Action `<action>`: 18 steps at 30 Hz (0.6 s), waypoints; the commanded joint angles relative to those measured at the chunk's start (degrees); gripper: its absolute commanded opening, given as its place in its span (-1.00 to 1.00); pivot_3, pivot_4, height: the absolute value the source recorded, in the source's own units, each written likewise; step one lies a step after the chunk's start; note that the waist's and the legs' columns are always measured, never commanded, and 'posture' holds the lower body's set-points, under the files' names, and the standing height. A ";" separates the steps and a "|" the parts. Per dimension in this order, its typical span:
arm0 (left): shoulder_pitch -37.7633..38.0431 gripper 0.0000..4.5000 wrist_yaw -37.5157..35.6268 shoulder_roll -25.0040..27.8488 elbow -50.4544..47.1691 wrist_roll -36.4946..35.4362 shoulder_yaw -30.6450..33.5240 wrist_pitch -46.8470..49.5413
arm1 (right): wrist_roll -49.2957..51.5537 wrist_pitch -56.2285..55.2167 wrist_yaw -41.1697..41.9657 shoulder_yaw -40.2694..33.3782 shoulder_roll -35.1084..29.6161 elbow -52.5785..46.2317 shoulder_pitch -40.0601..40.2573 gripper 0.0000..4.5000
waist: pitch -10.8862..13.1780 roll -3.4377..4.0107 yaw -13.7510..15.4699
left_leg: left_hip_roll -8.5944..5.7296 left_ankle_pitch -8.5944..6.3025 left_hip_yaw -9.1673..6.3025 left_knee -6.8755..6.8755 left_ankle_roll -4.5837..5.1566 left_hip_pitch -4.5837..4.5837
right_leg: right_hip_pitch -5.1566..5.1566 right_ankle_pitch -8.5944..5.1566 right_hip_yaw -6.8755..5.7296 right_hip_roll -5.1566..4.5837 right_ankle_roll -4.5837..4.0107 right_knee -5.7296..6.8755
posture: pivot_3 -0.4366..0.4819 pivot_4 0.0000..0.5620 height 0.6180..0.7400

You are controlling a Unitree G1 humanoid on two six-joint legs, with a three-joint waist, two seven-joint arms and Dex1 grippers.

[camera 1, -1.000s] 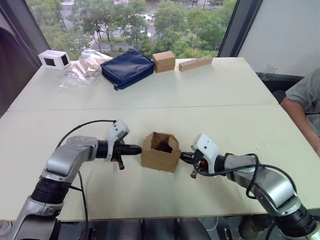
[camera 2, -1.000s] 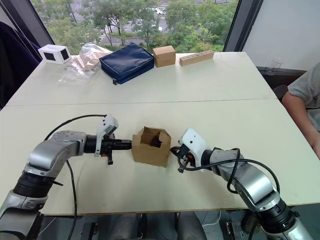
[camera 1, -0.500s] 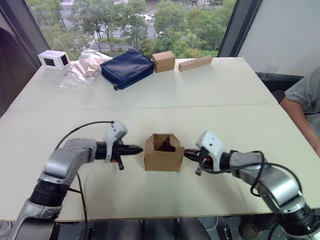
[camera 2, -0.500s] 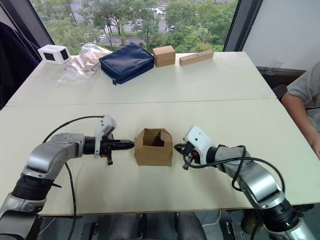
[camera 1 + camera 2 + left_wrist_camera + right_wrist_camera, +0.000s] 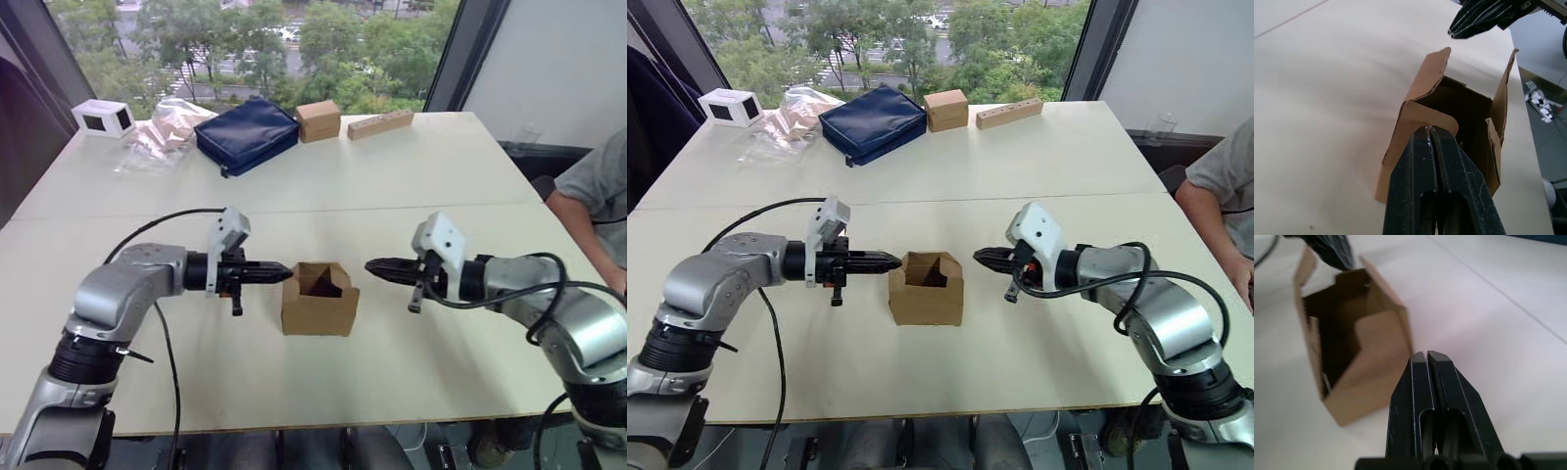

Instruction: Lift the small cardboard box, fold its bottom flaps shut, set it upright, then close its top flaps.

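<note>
The small cardboard box (image 5: pixel 318 299) stands upright on the bench (image 5: pixel 392 196), top flaps (image 5: pixel 1436 78) open (closing them is the step in hand). The left hand (image 5: pixel 286 274) and right hand (image 5: pixel 372 265), both closed and empty, flank it; next, each should press a flap inward.

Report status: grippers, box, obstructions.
Left gripper shut, tip at top flaps. Right gripper shut, apart. Small cardboard box upright on table, open. Nothing obstructing.

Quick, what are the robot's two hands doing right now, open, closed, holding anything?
Left hand: closed, holding nothing, tip at the small cardboard box.
Right hand: closed, holding nothing, apart from the box.
</note>
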 commanded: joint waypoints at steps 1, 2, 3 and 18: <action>-0.94 -0.99 0.32 -0.04 -0.60 1.18 -0.96 -1.88 | -0.58 -1.32 0.12 1.50 1.18 -0.52 -1.61 -1.00 | 0.00 0.00 0.01 | 0.00 0.00 0.00 0.00 0.00 0.00 | 0.00 0.00 0.00 0.00 0.00 0.00 | -0.05 -0.47 1.00; -0.96 -0.99 0.44 -0.21 -0.33 1.92 -1.58 -2.49 | -0.91 -1.54 0.09 2.22 1.55 -0.25 -1.74 -1.00 | 0.00 0.00 0.01 | 0.00 0.00 0.00 0.00 0.00 0.00 | 0.00 0.00 0.00 -0.01 0.00 0.00 | -0.05 -0.47 1.00; -1.04 -0.99 0.70 -0.24 0.03 2.70 -2.32 -2.70 | -1.24 -1.76 0.04 2.80 1.90 0.01 -1.88 -1.00 | 0.00 0.00 0.01 | -0.01 0.00 0.01 0.00 0.00 0.00 | 0.00 0.00 0.00 -0.01 0.00 0.00 | -0.05 -0.47 1.00; -1.10 -0.99 1.47 -0.65 0.27 7.25 -7.01 -4.06 | -7.57 -4.37 1.40 10.20 3.12 3.74 -4.33 -1.00 | 0.00 0.00 0.04 | -0.03 0.00 0.01 0.00 0.00 0.00 | 0.00 0.00 0.00 -0.01 0.00 0.00 | -0.05 -0.47 1.00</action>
